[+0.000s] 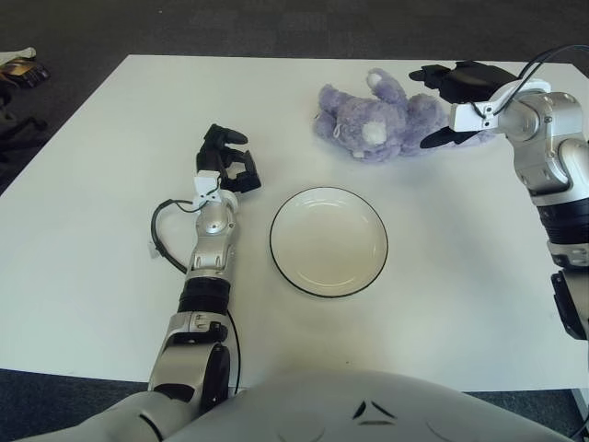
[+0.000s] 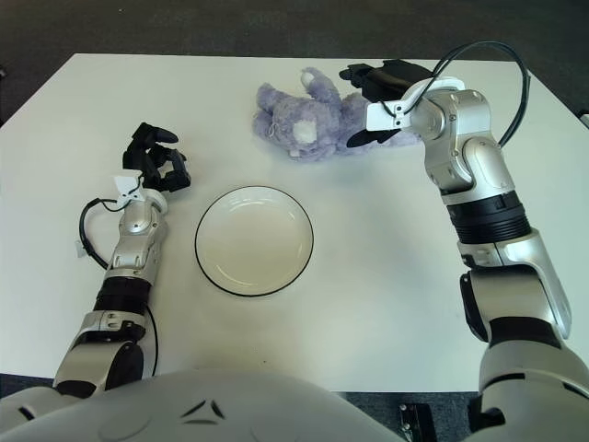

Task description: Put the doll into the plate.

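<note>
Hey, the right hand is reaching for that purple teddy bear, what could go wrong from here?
1. The right hand is open at the rear end of the purple teddy bear, so it may catch only a leg and the soft toy could dangle or slip.
2. A push instead of a grasp might slide the bear further from the plate.
3. The bear looks longer than the plate is wide, so it may end up draped over the rim.

The left hand shows left of the plate.
</note>
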`<state>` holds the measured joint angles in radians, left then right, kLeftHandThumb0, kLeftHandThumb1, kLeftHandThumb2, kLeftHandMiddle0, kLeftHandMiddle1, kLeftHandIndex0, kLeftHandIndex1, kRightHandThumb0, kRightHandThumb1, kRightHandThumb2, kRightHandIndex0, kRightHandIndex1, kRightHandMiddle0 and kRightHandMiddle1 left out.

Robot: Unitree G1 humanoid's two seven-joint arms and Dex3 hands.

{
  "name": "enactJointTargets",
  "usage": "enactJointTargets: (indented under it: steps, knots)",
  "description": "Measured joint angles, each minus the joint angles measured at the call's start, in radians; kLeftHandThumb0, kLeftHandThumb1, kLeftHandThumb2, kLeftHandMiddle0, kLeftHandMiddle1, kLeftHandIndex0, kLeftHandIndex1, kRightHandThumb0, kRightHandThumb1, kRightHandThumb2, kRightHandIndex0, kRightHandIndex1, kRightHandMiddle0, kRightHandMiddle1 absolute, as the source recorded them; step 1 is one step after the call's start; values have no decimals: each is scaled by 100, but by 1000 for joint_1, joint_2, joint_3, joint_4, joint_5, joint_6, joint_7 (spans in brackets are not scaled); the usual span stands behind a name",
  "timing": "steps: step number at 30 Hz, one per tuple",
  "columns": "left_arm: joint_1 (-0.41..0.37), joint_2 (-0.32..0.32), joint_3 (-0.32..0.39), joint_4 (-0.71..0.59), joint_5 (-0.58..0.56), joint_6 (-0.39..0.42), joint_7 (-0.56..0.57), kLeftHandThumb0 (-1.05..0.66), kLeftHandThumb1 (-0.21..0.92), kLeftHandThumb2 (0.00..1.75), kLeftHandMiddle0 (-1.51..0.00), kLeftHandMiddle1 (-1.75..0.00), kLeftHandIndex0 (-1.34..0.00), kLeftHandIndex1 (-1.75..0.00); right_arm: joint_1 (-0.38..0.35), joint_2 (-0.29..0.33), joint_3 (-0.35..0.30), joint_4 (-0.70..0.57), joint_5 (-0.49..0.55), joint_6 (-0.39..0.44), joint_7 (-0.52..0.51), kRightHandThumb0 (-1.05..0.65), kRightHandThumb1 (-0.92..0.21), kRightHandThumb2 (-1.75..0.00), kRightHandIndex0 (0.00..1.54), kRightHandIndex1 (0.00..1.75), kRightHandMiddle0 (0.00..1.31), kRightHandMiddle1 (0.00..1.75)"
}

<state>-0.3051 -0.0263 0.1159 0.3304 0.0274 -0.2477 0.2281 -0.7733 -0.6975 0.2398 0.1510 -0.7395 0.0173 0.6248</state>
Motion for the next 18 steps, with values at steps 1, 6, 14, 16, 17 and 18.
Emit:
enactJointTargets:
  steps: [1, 6, 14, 16, 17, 18]
  knots:
    - [0, 0, 0, 0, 0, 0, 0, -1, 22, 144, -57, -175, -55, -175, -2, 2, 0, 9, 4, -5, -5, -105, -80, -34, 0, 105, 0, 21]
    - [0, 1, -2, -3, 9, 0, 2, -1, 20, 146, -59, -175, -57, -175, -11, 10, 11, 46, 20, -26, -9, -105, -80, -32, 0, 75, 0, 21]
    - [1, 3, -5, 0, 21, 0, 3, -1, 16, 150, -61, -175, -60, -175, -46, 11, 42, 107, 2, -67, -46, -105, -82, -29, 0, 38, 0, 15]
    - [1, 3, -5, 2, 21, 0, 3, -1, 16, 151, -62, -175, -60, -175, -57, 11, 46, 125, 1, -77, -57, -105, -81, -28, 0, 35, 0, 15]
    - [1, 3, -5, 2, 21, 0, 3, -1, 16, 151, -62, -175, -60, -175, -61, 11, 48, 133, 1, -81, -61, -105, -80, -28, 0, 33, 0, 16]
    - [1, 3, -5, 2, 21, 0, 3, -1, 16, 150, -61, -175, -60, -175, -66, 11, 49, 141, 1, -85, -64, -105, -80, -27, 0, 32, 0, 16]
